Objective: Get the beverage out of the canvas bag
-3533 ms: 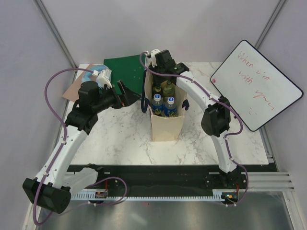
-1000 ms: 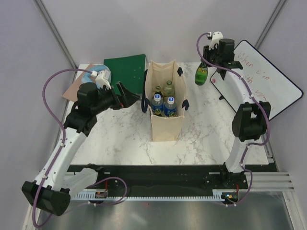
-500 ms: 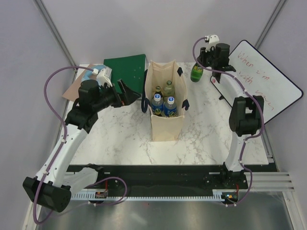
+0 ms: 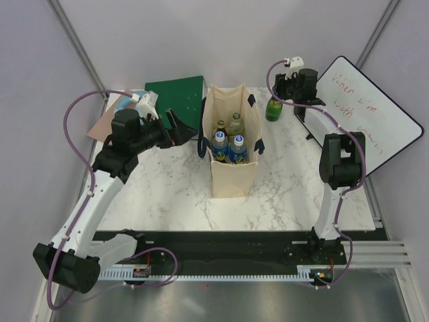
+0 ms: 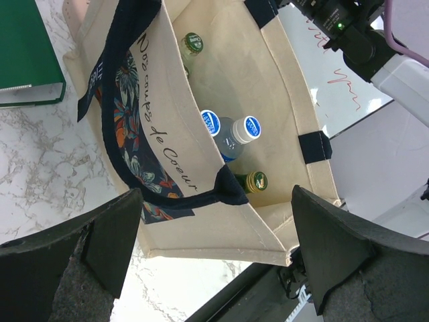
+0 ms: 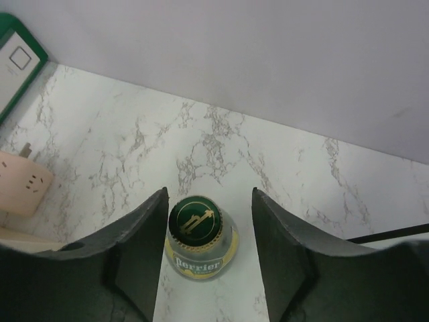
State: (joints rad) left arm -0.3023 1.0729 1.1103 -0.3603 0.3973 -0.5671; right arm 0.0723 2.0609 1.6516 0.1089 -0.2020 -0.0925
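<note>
The cream canvas bag (image 4: 232, 176) with navy handles stands upright mid-table and is seen from its open top in the left wrist view (image 5: 268, 87). Inside it are two blue-capped bottles (image 4: 228, 142) and several green-capped bottles (image 4: 228, 123). A green Perrier bottle (image 4: 273, 107) stands on the marble at the back right, outside the bag. My right gripper (image 4: 277, 97) is open right above it; in the right wrist view the bottle's cap (image 6: 196, 221) sits between the spread fingers (image 6: 209, 194), close to the left one. My left gripper (image 4: 182, 131) is open and empty beside the bag's left rim (image 5: 216, 193).
A green book (image 4: 174, 97) lies at the back left, with a blue roll (image 4: 127, 102) and a tan sheet (image 4: 104, 124) beside it. A whiteboard (image 4: 358, 117) leans at the right edge. Walls close in behind the table.
My right gripper carried the green bottle from the bag to the back right, lowered it onto the table and opened. The left arm barely moved.
</note>
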